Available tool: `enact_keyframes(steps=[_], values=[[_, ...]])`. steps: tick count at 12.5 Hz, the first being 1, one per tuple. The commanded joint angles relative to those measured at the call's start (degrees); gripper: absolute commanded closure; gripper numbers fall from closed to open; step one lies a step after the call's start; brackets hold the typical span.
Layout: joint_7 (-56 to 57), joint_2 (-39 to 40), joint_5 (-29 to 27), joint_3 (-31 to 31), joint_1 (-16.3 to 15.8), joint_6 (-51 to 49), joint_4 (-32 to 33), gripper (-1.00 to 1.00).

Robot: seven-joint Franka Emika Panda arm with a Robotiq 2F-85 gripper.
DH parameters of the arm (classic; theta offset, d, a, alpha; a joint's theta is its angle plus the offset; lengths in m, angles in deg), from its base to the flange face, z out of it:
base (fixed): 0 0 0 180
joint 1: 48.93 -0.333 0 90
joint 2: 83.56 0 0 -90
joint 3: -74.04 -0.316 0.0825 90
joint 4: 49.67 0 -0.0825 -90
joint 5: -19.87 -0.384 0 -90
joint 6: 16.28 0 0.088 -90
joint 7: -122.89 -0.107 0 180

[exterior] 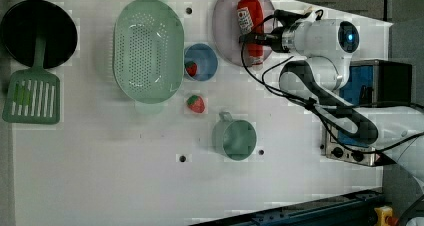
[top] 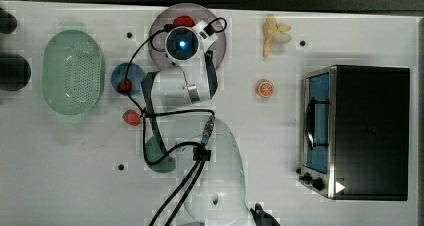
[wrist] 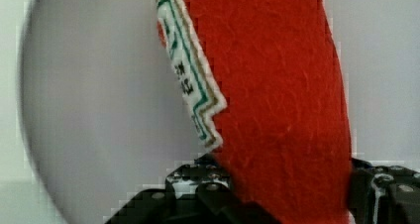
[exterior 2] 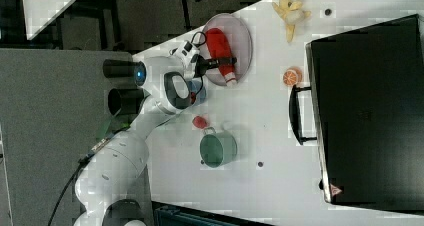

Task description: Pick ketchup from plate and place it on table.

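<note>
The ketchup (exterior: 246, 16), a red felt bottle with a white label, lies flat on the pale lilac plate (exterior: 225, 26) at the far edge of the white table (top: 250, 136). In the top view the arm's wrist covers most of the plate (top: 160, 26), and only one red end of the ketchup (top: 184, 21) pokes out. My gripper (exterior: 252, 36) reaches down across the bottle's middle. In the wrist view the ketchup (wrist: 277, 85) fills the gap of the gripper (wrist: 282, 184), with a dark finger pressed against each side. In the right view the gripper (exterior 2: 225, 62) straddles the ketchup (exterior 2: 220, 46) on the plate (exterior 2: 242, 36).
A green colander (top: 73, 72), a blue bowl (top: 125, 78) and a loose strawberry (top: 131, 117) lie at the top view's left of the plate. A green mug (top: 162, 161) sits under the arm. A banana (top: 275, 33), an orange slice (top: 265, 89) and a toaster oven (top: 360, 131) stand at the top view's right.
</note>
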Motion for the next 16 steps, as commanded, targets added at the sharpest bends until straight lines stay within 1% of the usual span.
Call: enact_keyframes(steps=[1, 3, 5, 6, 8, 9, 11, 14, 16], values=[[1.2, -5.3, -1.2, 0.2, 0.9, 0.0, -1.2, -0.24], [1.2, -10.1, -1.2, 0.2, 1.8, -2.5, -1.0, -0.24], [1.2, -15.1, -2.0, 0.2, 2.6, -8.8, -1.0, -0.24], [1.1, -17.6, -4.0, 0.2, 2.9, -12.7, -1.0, -0.24], [1.1, -22.3, -10.0, 0.3, 3.8, -20.3, -1.0, -0.24], [1.2, -24.4, -12.0, 0.6, 4.3, -23.7, -0.9, -0.24], [1.1, -28.5, -12.4, 1.5, 5.2, -29.3, -0.1, -0.24], [1.2, -34.9, -12.4, 3.1, 6.4, -36.5, 4.5, -0.24], [1.1, -38.9, -12.4, 4.5, 6.7, -36.7, 9.1, -0.24]])
